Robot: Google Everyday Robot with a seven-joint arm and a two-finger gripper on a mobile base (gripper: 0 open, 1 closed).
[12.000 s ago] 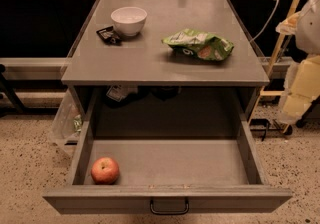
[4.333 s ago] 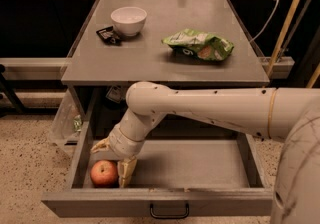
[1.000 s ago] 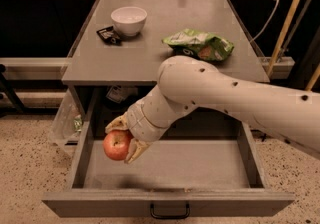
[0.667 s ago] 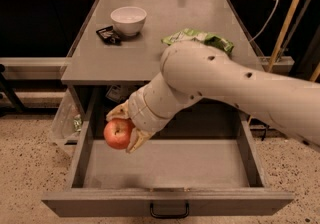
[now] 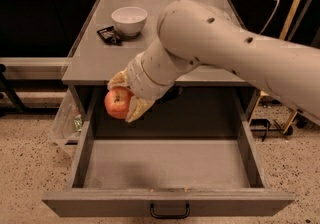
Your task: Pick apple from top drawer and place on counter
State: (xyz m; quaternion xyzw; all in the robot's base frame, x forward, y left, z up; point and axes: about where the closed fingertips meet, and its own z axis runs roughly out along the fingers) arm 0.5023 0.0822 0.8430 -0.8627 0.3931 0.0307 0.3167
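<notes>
Camera view: gripper (image 5: pixel 125 99) clamped on apple (image 5: pixel 117 104). Apple in air over left part of open top drawer (image 5: pixel 165 164), just before front edge of surface (image 5: pixel 97 60). White bowl (image 5: pixel 129 20) at rear left of surface.

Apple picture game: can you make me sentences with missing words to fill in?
1. The gripper is shut on the apple, whose colour is mostly ___.
2. The bowl on the counter is coloured ___.
3. The apple hangs over the top drawer, which is not shut but ___.
Missing words: red, white, open.
</notes>
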